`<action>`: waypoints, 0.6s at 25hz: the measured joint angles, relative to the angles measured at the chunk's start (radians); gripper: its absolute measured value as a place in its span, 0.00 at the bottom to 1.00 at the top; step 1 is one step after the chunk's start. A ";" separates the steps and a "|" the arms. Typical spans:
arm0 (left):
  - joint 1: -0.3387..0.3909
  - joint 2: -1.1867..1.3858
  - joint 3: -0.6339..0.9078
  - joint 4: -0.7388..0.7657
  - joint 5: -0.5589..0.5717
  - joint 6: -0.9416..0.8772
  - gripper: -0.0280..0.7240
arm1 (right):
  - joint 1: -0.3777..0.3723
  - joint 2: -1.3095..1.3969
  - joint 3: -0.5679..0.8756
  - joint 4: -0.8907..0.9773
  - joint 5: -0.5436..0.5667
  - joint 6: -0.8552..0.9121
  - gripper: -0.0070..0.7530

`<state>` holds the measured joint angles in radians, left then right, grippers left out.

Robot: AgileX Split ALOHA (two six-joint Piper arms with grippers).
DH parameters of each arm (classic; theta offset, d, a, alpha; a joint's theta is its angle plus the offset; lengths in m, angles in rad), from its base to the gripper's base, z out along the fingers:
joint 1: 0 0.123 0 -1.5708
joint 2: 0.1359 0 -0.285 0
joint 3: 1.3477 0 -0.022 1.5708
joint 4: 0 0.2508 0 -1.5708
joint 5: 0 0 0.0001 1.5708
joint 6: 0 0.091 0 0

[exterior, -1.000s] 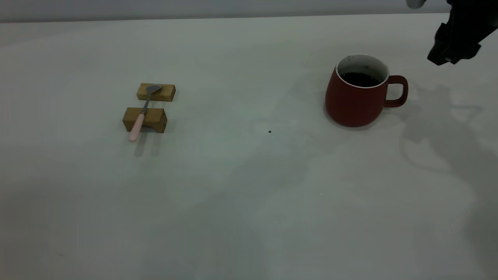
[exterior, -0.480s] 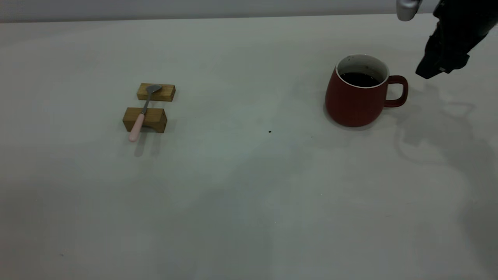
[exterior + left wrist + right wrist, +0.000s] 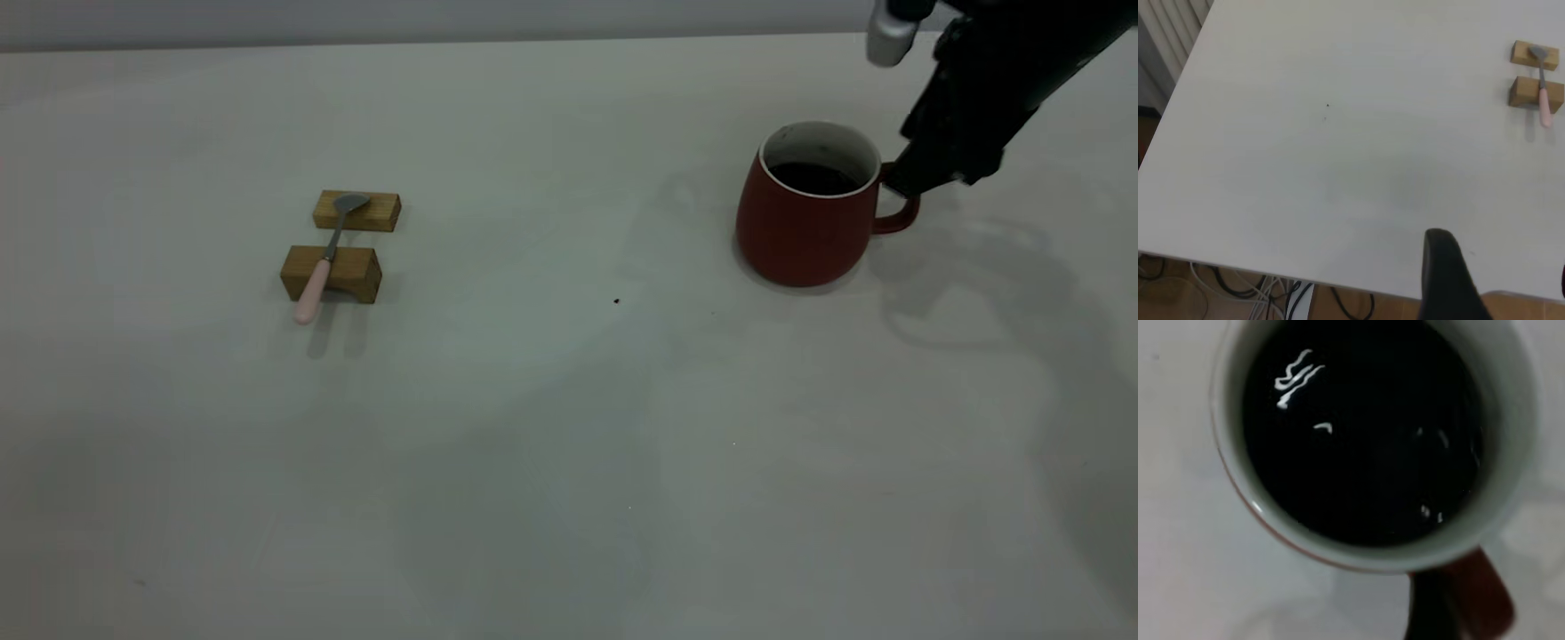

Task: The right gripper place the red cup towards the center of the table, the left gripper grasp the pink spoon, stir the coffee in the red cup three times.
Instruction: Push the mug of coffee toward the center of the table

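Note:
The red cup (image 3: 805, 231) stands at the right of the table (image 3: 533, 427), with dark coffee (image 3: 813, 178) inside. My right gripper (image 3: 893, 178) comes down from the upper right and its black tip touches the cup's handle (image 3: 898, 220). The right wrist view looks straight down into the coffee (image 3: 1358, 433), with the red handle (image 3: 1488, 593) beside a dark part of the gripper. The pink spoon (image 3: 324, 258) lies across two wooden blocks at the left, untouched. My left gripper (image 3: 1503, 287) hangs open over the table's near edge, far from the spoon (image 3: 1542, 100).
The two wooden blocks (image 3: 356, 211) (image 3: 351, 276) hold the spoon off the tabletop. A tiny dark speck (image 3: 616, 301) lies near the middle. In the left wrist view the table edge drops to cables (image 3: 1271, 293) on the floor.
My right gripper has come down and leftward from the upper right corner to the cup's handle. The cup has shifted a little to the left. The spoon has not moved.

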<state>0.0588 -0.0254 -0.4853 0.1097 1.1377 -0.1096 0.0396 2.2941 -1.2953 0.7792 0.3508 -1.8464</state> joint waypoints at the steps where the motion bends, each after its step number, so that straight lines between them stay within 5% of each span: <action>1: 0.000 0.000 0.000 0.000 0.000 0.000 0.68 | 0.000 0.008 0.000 0.027 0.001 -0.028 0.71; 8: 0.000 0.000 0.000 0.000 0.000 0.001 0.68 | 0.001 0.038 -0.002 0.251 0.012 -0.228 0.71; 15: 0.000 0.000 0.000 0.000 0.000 0.001 0.68 | 0.086 0.065 -0.002 0.402 0.012 -0.282 0.71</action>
<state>0.0588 -0.0254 -0.4853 0.1097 1.1377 -0.1087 0.1253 2.3594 -1.2972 1.1814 0.3633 -2.1284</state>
